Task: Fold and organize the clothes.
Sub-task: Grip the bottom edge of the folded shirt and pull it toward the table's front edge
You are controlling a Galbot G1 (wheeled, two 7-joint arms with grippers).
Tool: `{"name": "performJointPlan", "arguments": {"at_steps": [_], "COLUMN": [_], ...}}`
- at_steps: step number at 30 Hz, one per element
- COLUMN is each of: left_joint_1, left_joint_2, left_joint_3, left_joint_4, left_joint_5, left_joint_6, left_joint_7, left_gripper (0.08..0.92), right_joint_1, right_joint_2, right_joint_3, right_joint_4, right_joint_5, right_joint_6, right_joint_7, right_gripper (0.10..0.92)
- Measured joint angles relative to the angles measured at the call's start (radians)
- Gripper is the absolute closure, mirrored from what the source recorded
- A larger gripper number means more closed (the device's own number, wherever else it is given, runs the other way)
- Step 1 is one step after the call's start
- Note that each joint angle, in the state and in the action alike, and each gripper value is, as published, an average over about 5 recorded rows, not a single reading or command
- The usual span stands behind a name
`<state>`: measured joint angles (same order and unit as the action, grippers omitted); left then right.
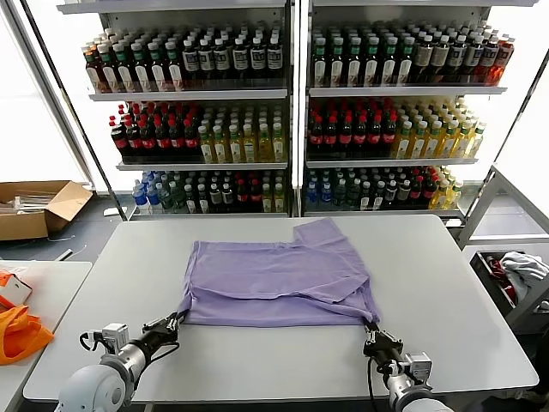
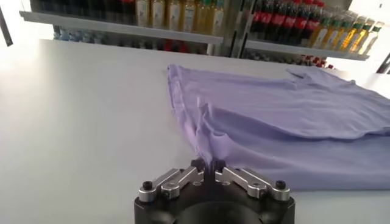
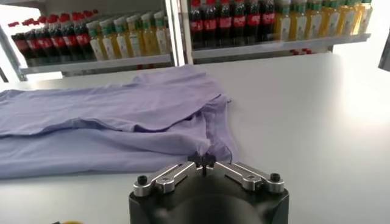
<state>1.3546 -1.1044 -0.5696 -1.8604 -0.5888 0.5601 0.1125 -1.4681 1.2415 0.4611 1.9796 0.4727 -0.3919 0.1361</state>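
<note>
Lavender T-shirt (image 1: 279,279) pinched at both near corners, flat on the white table (image 1: 446,283).

Left gripper (image 1: 174,324) at the near-left corner: jaws together, clamped on a small bunch of the shirt's fabric, confirmed in the left wrist view (image 2: 207,165), where cloth puckers up right at the fingertips. Right gripper (image 1: 372,330) at the near-right corner: jaws together on the shirt's edge, same in the right wrist view (image 3: 204,159). Shirt lies mid-table, folded into a wide band, plain side up, one sleeve sticking out toward the far right. Orange bag-like thing (image 1: 19,333) sits on a side table (image 1: 51,283) at left, well apart from the shirt. Cardboard box (image 1: 39,209) on the floor beyond. Far back: shelves of bottled drinks (image 1: 283,112).
</note>
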Motion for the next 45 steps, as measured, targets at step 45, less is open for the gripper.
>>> {"name": "performJointPlan", "arguments": {"at_steps": [45], "left_joint_1": [0.491], "left_joint_2": [-0.095], "left_joint_3": [-0.298], "left_joint_4": [-0.328], "left_joint_5": [0.028], "left_joint_6": [-0.012], "left_joint_7": [0.029], "left_gripper": [0.915], "right_joint_1": [-0.461], "right_joint_2": [-0.036], "right_joint_3": [0.045], "right_joint_4": [0.383], "right_joint_5": [0.015], "right_joint_6": [-0.056], "right_joint_7": [-0.013], "right_gripper": [0.916]}}
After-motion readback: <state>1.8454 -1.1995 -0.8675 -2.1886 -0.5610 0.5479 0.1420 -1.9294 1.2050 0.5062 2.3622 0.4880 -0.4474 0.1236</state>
